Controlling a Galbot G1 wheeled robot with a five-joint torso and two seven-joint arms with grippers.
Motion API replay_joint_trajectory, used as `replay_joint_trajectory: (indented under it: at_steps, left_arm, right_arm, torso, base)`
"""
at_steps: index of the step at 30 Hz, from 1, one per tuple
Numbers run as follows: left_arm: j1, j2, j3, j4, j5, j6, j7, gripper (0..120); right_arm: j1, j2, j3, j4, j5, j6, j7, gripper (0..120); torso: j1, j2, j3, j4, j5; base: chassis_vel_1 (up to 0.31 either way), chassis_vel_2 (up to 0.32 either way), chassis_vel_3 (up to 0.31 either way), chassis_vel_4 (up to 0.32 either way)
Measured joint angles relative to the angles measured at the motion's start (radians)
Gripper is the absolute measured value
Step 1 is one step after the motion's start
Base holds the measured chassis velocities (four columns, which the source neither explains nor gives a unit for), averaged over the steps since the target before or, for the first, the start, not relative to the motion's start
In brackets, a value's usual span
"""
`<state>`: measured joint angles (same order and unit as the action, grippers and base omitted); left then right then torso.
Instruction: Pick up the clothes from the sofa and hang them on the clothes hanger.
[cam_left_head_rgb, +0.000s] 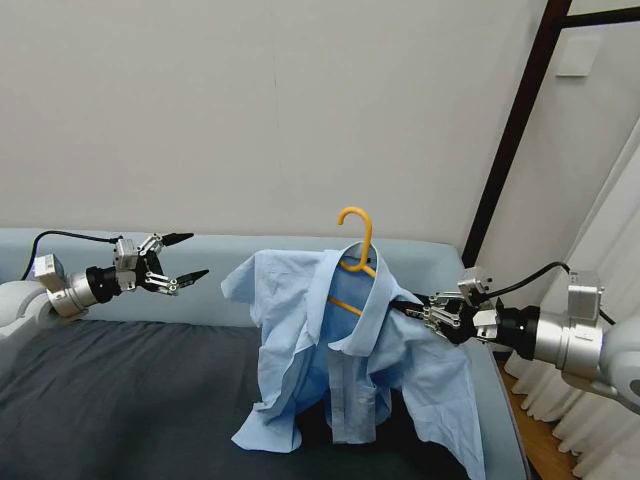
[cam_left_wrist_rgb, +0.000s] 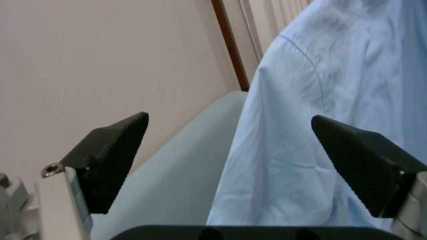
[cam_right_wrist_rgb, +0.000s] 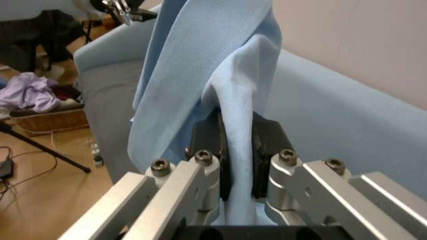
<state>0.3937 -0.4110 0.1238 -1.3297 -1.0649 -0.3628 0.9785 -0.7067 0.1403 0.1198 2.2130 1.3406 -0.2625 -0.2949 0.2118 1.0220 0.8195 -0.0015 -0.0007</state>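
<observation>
A light blue shirt (cam_left_head_rgb: 335, 350) hangs on an orange hanger (cam_left_head_rgb: 356, 245), held up above the sofa's dark seat. My right gripper (cam_left_head_rgb: 412, 311) is shut on the shirt's shoulder at the hanger's right end; in the right wrist view its black pads (cam_right_wrist_rgb: 212, 142) pinch a fold of the shirt (cam_right_wrist_rgb: 233, 90). My left gripper (cam_left_head_rgb: 178, 260) stands open in the air to the left of the shirt, apart from it. In the left wrist view its fingers (cam_left_wrist_rgb: 110, 155) spread wide, with the shirt's sleeve (cam_left_wrist_rgb: 320, 125) beyond them.
The sofa has a pale blue backrest (cam_left_head_rgb: 210, 255) and a dark grey seat (cam_left_head_rgb: 110, 400). A dark wooden post (cam_left_head_rgb: 515, 130) rises at the right by a white curtain (cam_left_head_rgb: 610, 300). A basket with purple cloth (cam_right_wrist_rgb: 37, 97) stands on the wooden floor.
</observation>
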Motion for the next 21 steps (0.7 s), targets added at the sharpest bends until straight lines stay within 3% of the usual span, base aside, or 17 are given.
replay_joint_trajectory:
  at_steps: [4, 12, 21]
  left_arm:
    - [-0.021, -0.025, 0.039, 0.019, 0.046, 0.011, 0.042, 94]
    - [-0.054, -0.106, 0.102, 0.054, 0.115, 0.014, 0.003, 90]
    - [-0.052, -0.120, 0.103, 0.080, 0.116, 0.003, -0.001, 56]
  right_arm:
    - [0.002, -0.017, 0.003, 0.024, 0.025, 0.004, -0.016, 8]
    - [0.001, -0.028, 0.004, 0.045, 0.031, 0.007, -0.019, 8]
    - [-0.001, -0.024, 0.000, 0.023, 0.028, 0.009, -0.020, 8]
  torso:
    - [0.000, 0.000, 0.000, 0.0005, 0.0002]
    - [0.000, 0.000, 0.000, -0.0001, 0.0001]
    - [0.000, 0.000, 0.000, 0.0005, 0.0002]
  base:
    - [0.000, 0.000, 0.000, 0.000]
    - [0.000, 0.000, 0.000, 0.000]
    - [0.000, 0.000, 0.000, 0.000]
